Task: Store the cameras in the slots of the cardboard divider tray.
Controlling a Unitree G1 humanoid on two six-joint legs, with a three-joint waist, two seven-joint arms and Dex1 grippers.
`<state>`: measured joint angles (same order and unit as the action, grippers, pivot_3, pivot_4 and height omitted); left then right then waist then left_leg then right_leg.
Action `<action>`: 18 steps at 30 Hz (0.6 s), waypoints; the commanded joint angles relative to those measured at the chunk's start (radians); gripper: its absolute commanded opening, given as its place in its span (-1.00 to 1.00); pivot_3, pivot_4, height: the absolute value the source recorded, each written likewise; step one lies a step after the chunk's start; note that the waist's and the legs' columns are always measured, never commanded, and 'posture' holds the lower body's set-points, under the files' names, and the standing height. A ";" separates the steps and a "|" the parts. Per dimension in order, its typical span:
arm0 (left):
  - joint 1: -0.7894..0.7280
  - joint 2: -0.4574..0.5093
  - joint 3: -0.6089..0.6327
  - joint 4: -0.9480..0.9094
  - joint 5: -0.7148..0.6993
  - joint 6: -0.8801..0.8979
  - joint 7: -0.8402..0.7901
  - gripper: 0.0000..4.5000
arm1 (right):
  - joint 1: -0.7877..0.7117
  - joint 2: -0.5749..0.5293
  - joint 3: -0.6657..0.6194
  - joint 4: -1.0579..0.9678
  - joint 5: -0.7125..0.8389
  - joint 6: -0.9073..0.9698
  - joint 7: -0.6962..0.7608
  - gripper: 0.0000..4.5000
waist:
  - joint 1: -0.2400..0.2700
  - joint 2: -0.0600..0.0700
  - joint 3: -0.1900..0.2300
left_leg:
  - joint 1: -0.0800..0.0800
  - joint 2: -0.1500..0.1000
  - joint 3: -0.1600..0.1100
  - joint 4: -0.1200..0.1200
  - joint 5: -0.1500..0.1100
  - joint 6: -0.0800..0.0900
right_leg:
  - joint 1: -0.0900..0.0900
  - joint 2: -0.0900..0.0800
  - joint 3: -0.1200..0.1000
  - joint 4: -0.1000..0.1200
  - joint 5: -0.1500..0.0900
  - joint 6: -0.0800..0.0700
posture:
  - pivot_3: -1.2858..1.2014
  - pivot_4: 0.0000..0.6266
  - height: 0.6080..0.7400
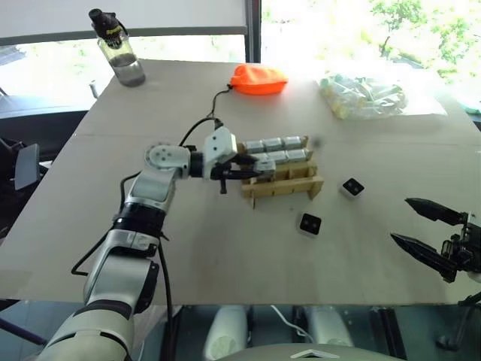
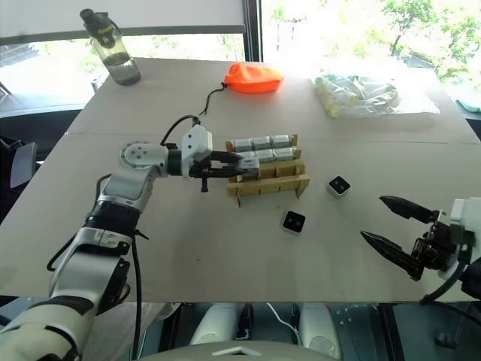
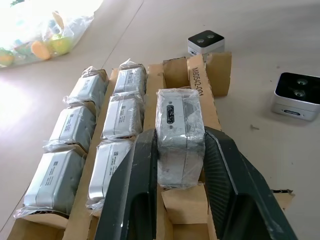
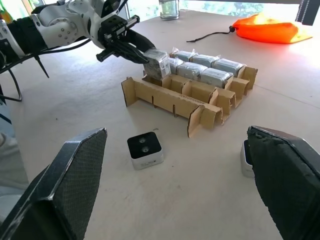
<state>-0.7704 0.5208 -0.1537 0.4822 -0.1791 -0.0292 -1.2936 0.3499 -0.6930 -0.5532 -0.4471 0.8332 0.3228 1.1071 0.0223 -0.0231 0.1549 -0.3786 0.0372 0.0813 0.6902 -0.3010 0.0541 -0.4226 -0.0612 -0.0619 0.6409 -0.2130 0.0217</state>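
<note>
Left gripper [image 3: 175, 165] pinches a wrapped camera [image 3: 179, 135] over the cardboard divider tray [image 1: 289, 186], perhaps touching; right gripper [image 1: 421, 226] jaws spread.

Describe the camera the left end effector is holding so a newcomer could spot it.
Find the cardboard tray mid-table. The camera sits over its third row, pinched by the left end effector. Unlike the six wrapped cameras seated in slots, it stands raised between black fingers.

Tray [image 3: 218, 76] raw matt cardboard; held camera [image 3: 179, 135] in glossy, probably plastic, wrap.
</note>
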 commanded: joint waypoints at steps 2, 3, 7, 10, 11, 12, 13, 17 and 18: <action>-0.012 -0.036 0.050 0.003 -0.054 0.062 0.033 -0.67 | 0.005 0.005 -0.024 -0.009 0.004 -0.022 0.003 0.98 | 0.005 0.000 0.000 | 0.000 0.000 0.000 0.000 0.000 0.000 | 0.000 0.000 -0.001 0.000 0.000 0.000 | 0.03 -0.52 1.00; -0.012 -0.043 0.062 0.001 -0.069 0.088 0.037 -0.67 | 0.006 0.006 -0.023 -0.008 0.003 -0.023 0.004 0.98 | 0.006 0.000 0.000 | 0.000 0.000 -0.001 0.000 0.000 0.000 | 0.000 0.000 -0.001 0.000 0.000 0.000 | 0.03 -0.52 1.00; -0.003 -0.046 0.076 -0.009 -0.083 0.152 0.042 -0.67 | 0.005 0.005 -0.023 -0.004 0.003 -0.026 0.004 0.98 | 0.005 0.000 0.000 | -0.001 0.000 -0.001 0.001 0.000 0.000 | 0.000 0.000 -0.001 0.000 0.000 0.000 | 0.03 -0.52 1.00; 0.031 -0.034 0.046 -0.041 -0.060 0.132 0.017 -0.67 | 0.003 0.004 -0.024 0.003 -0.002 -0.032 0.006 0.98 | 0.001 0.000 0.000 | -0.001 0.000 -0.001 0.001 0.000 0.000 | 0.000 0.000 -0.002 -0.001 0.000 0.000 | 0.03 -0.52 1.00; 0.042 -0.026 0.036 -0.048 -0.047 0.114 0.006 -0.67 | 0.002 0.004 -0.024 0.004 -0.002 -0.032 0.005 0.98 | -0.001 0.000 0.000 | -0.001 0.000 -0.001 0.001 0.001 -0.001 | 0.000 0.000 -0.001 -0.001 0.000 0.000 | 0.03 -0.52 1.00; 0.050 -0.020 0.029 -0.053 -0.039 0.103 -0.002 -0.67 | 0.001 0.004 -0.024 0.005 -0.002 -0.033 0.005 0.98 | -0.002 0.000 0.000 | -0.001 0.000 -0.001 0.001 0.002 -0.003 | 0.000 0.000 -0.001 -0.001 0.000 0.000 | 0.03 -0.52 1.00; 0.055 -0.014 0.029 -0.057 -0.037 0.094 -0.008 -0.67 | 0.002 0.004 -0.024 0.004 -0.001 -0.034 0.003 0.98 | -0.002 0.000 0.000 | -0.001 0.000 -0.001 0.001 0.002 -0.003 | 0.000 0.000 -0.001 -0.001 0.000 0.000 | 0.03 -0.52 1.00; 0.063 0.004 0.045 -0.047 -0.039 0.026 -0.020 -0.67 | 0.007 0.008 -0.025 -0.001 -0.001 -0.035 -0.004 0.98 | -0.003 0.000 0.000 | -0.001 0.000 -0.001 0.001 0.000 0.000 | 0.000 0.000 -0.001 0.000 0.000 0.000 | 0.03 -0.52 1.00; 0.064 0.003 0.056 -0.042 -0.049 0.019 -0.016 -0.67 | 0.008 0.009 -0.025 -0.002 -0.001 -0.036 -0.004 0.98 | -0.004 0.000 0.000 | -0.001 0.000 -0.001 0.001 0.000 0.000 | 0.000 0.000 -0.001 0.000 0.000 0.000 | 0.03 -0.52 1.00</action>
<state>-0.7159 0.5141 -0.1081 0.4433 -0.2312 0.0160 -1.3047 0.3561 -0.6867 -0.5532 -0.4334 0.8240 0.3031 1.1051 0.0184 -0.0229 0.1549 -0.3790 0.0373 0.0800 0.6910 -0.3010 0.0542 -0.4225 -0.0614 -0.0632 0.6407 -0.2130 0.0217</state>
